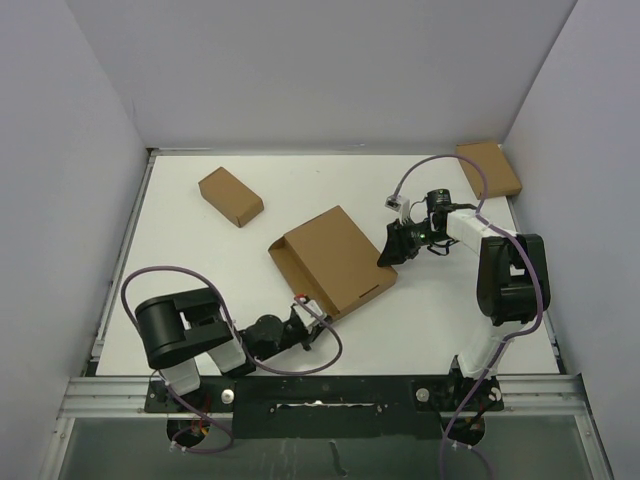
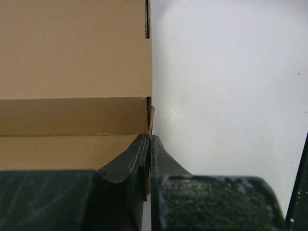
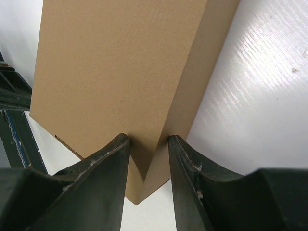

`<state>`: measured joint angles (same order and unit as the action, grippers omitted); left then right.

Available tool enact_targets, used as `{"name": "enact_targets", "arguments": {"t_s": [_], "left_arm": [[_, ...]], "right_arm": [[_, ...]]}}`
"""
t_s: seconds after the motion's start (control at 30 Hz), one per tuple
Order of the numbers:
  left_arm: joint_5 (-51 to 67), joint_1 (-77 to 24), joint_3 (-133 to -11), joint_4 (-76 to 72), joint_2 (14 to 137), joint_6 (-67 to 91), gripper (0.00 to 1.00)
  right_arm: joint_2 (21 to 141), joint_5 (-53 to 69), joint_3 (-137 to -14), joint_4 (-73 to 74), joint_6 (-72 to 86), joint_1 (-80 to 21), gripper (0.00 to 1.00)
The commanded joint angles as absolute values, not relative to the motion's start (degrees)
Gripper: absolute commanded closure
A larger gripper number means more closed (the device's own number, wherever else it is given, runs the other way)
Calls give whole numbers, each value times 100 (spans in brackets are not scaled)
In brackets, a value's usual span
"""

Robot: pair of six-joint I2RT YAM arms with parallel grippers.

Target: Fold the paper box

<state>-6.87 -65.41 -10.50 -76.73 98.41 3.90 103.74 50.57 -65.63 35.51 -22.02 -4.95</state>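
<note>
The paper box (image 1: 335,260) lies in the middle of the table as a flat brown package with a flap open along its left side. My left gripper (image 1: 306,316) is at its near corner. In the left wrist view the gripper (image 2: 150,139) is shut on a thin cardboard edge of the box (image 2: 72,57). My right gripper (image 1: 392,248) is at the box's right corner. In the right wrist view it (image 3: 148,142) is part shut, its fingers clamping that corner of the box (image 3: 120,67).
A small ready-made brown box (image 1: 230,196) lies at the back left. Another (image 1: 489,168) lies at the back right against the wall. Grey walls close in the white table (image 1: 200,280) on three sides. Purple cables loop around both arms.
</note>
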Motion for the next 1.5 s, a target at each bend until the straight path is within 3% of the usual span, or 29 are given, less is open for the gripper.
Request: {"name": "enact_targets", "arguments": {"t_s": [0.0,0.4,0.8,1.37,1.47], "left_arm": [[-738,-6478,-873,-8007,10152,492,100],[-765,-6458,-857,-8435,10427,582,100],[-673,-6399,-1171,-7346,9797,694,100],[-660,-6180,-2783,-2835,8299,1276,100],[-545,-6130,-3041,-2440,8326,1410,95]], "right_arm": [[10538,4469,-6660,3406,-2373,-522,64],[10560,4472,-6671,3410,-2372,-540,64],[10562,4482,-6680,3419,-2373,-560,64],[10562,4518,-6680,3428,-2373,-606,64],[10553,4506,-6680,3428,-2377,-606,64]]}}
